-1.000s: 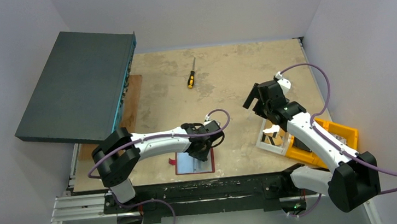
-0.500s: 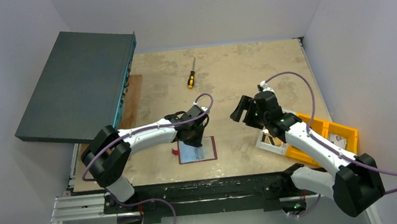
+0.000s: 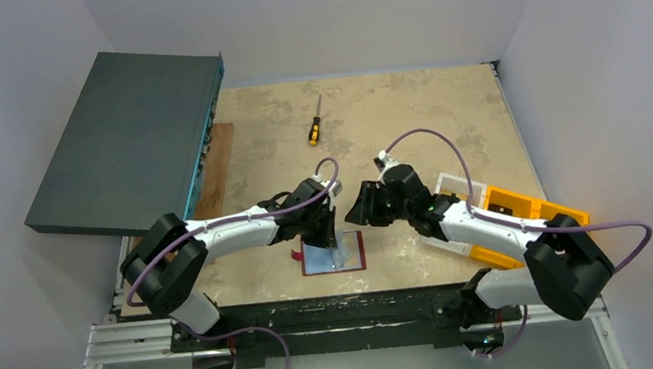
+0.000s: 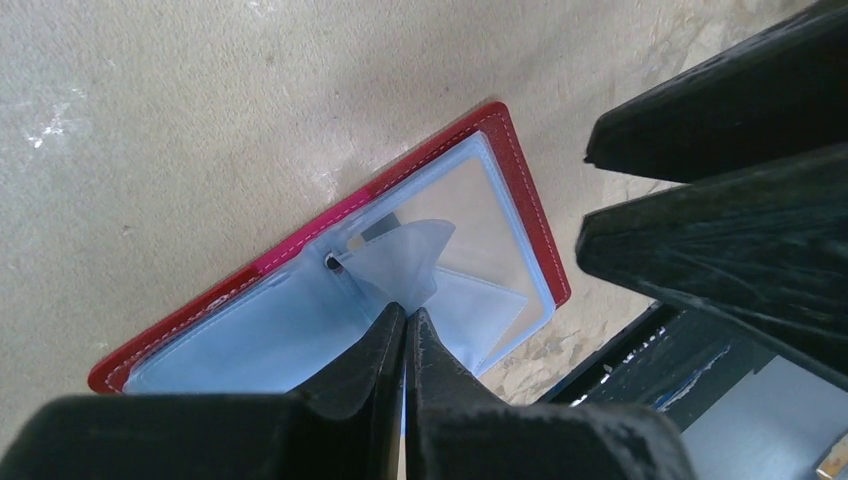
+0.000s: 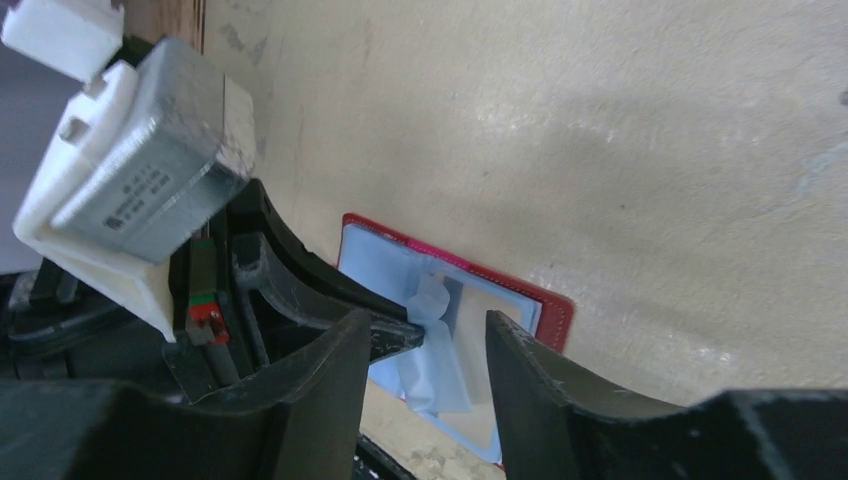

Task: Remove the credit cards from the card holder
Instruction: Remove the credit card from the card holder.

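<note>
Card holder: lies open, plastic sleeves facing up, on the table near its front edge, between both arms.
Left gripper: pinched shut on one clear sleeve, which stands raised from the rest.
Right gripper: jaws apart, holding nothing, just above the holder beside the left gripper.

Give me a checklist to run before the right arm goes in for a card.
1. card holder lying open on the table: ok.
2. left gripper shut on a clear sleeve, holding it up off the holder: ok.
3. right gripper jaws apart, pointed at that sleeve: ok.
4. A card visible inside the lifted sleeve: cannot tell.
5. Gap between the two grippers: cannot tell; they are very close.
</note>
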Controlling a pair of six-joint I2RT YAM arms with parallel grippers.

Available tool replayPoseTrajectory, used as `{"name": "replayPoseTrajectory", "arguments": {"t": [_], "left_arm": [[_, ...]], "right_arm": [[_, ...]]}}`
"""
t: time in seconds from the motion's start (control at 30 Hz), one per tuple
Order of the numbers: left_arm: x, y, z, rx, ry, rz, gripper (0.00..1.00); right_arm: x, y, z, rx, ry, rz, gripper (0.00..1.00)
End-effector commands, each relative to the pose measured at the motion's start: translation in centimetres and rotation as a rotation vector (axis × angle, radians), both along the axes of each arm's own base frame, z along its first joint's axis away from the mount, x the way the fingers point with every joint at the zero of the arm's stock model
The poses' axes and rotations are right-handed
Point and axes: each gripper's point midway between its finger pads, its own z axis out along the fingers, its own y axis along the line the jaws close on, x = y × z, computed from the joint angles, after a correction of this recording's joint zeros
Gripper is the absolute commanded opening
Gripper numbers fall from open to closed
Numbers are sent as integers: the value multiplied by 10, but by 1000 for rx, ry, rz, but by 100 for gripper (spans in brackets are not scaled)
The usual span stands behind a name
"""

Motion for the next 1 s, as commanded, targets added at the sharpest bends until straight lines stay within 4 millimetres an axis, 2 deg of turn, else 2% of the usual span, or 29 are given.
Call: {"name": "replayPoseTrajectory", "arguments": {"t": [0.0,0.33,0.7,0.97], "left_arm": [[5,-16,21,-125,-27,-6,0],[4,-13,20,-141,-29,3,0],[3,-11,21,-148,-32,3,1],[3,-8,25,-142,-39,19,19]], "right_arm": [[-1,11,2,53,-19,39,27],[-16,21,-31,3,55,94,0],[-27,25,-49,-18,93,134,0],[-36,32,-50,-2,108,194,0]]}}
